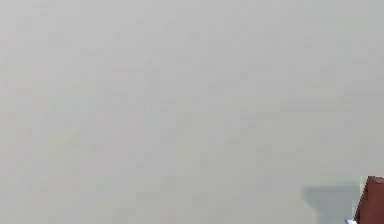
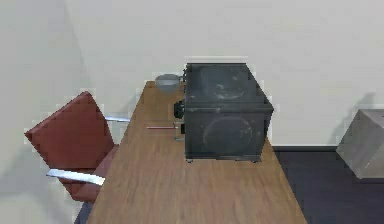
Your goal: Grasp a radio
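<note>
In the arm side view a long wooden table [image 2: 160, 170] runs away toward the wall. On its far half stands a large dark box [image 2: 225, 110] with a round mark on its front face. A small dark object [image 2: 178, 112] sits against the box's left side; its shape is too small to name. A thin stick-like thing [image 2: 160, 127] lies on the tabletop just left of it.
A red chair [image 2: 72, 135] with pale metal arms stands at the table's left side; its corner [image 1: 375, 190] shows at the forward view's bottom right, before a bare pale wall [image 1: 180, 100]. A small grey bowl [image 2: 168, 81] sits at the table's far end. A grey block [image 2: 365, 145] stands on dark floor at right.
</note>
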